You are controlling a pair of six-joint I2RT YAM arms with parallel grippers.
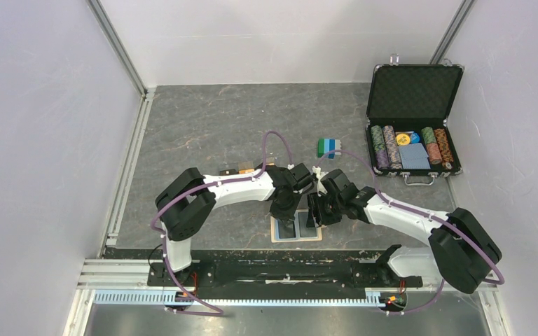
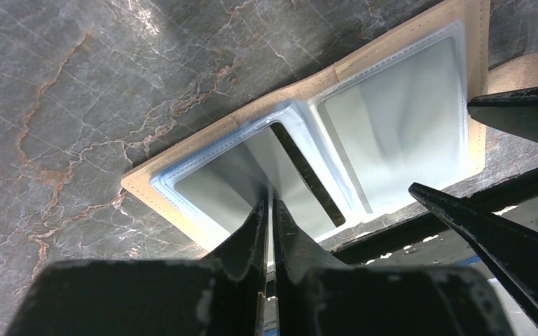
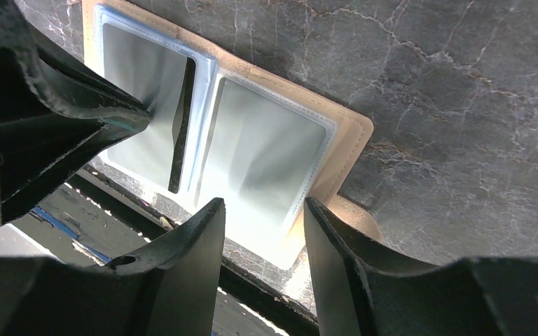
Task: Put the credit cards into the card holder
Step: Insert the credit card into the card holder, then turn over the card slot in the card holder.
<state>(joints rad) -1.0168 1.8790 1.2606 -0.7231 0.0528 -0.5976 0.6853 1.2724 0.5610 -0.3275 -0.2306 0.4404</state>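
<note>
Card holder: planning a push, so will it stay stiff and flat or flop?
Probably floppy: the card holder creases at its fold and its clear sleeve bows up at the left gripper. Likely light, sliding easily on the smooth table.

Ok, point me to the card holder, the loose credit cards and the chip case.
card holder [image 3: 354,136]: right wrist view, tan outer corner.
credit cards [image 1: 245,169]: top external view, an orange card.
chip case [image 1: 413,91]: top external view, foam-lined lid.

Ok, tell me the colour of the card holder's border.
The card holder has a beige-tan border, clearest in the left wrist view.
</note>
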